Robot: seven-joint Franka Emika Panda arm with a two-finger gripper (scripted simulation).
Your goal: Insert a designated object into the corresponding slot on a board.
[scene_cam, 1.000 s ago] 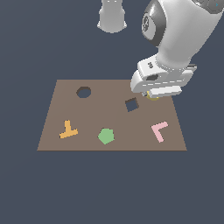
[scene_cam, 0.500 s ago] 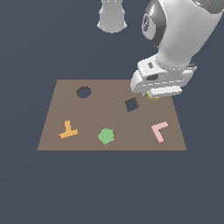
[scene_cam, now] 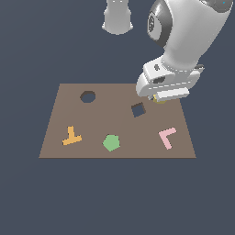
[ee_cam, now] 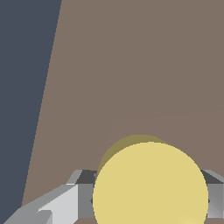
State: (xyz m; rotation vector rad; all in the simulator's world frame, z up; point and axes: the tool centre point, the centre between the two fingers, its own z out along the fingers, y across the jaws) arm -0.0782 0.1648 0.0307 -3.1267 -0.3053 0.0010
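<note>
The yellow disc [ee_cam: 151, 186] shows in the lower middle of the wrist view, lying on the brown board [ee_cam: 131, 78] between my two fingers [ee_cam: 65, 203], which press against its sides. In the exterior view only a sliver of the disc [scene_cam: 161, 100] shows under my gripper [scene_cam: 159, 98], which sits low over the board's [scene_cam: 119, 124] back corner at the exterior view's right. The round slot [scene_cam: 87, 97] is a dark hole near the board's back edge, towards the exterior view's left and well away from the gripper. The gripper is shut on the disc.
A dark diamond-turned square hole [scene_cam: 138, 109] lies just beside the gripper. An orange T piece [scene_cam: 71, 137], a green pentagon [scene_cam: 111, 142] and a pink L piece [scene_cam: 167, 137] sit along the board's front. The robot base [scene_cam: 118, 16] stands behind the board.
</note>
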